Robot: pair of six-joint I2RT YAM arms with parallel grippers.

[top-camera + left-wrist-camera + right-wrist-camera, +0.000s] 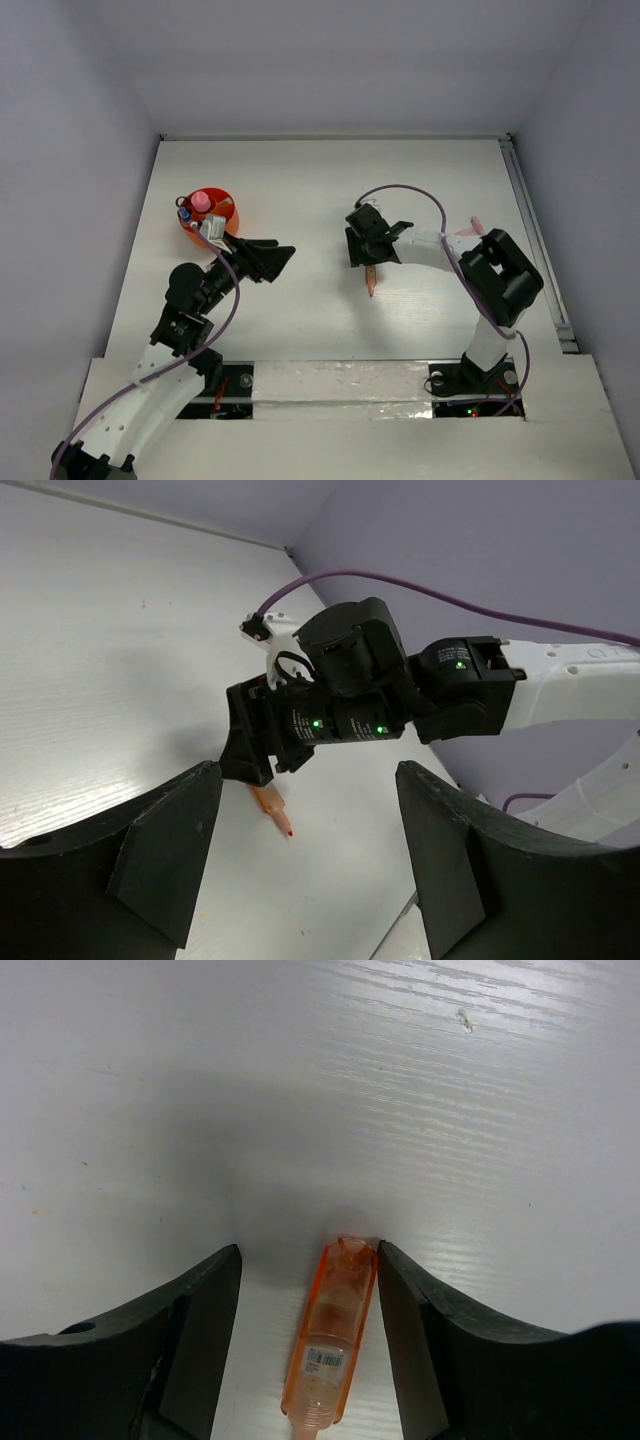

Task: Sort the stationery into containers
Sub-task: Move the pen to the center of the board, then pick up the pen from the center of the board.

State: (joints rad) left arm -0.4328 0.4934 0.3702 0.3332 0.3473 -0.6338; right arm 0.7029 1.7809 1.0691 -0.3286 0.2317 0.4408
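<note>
An orange marker (328, 1345) lies flat on the white table, and its tip pokes out below my right gripper in the top view (371, 281). My right gripper (308, 1260) is open and low around the marker, whose cap end lies against the right finger (420, 1320); the jaws are not closed on it. It stands mid-table in the top view (368, 258). The round orange-red cup (232, 215) at the left holds a pink tube (201, 202) and other small items. My left gripper (278, 258) is open and empty just right of the cup, facing the right gripper (300, 725) and marker (270, 802).
A small pinkish item (471, 226) lies by the right arm's elbow. A metal rail (535, 250) runs along the table's right edge. Grey walls close in the back and sides. The arm bases sit at either end of a taped front ledge (330, 385).
</note>
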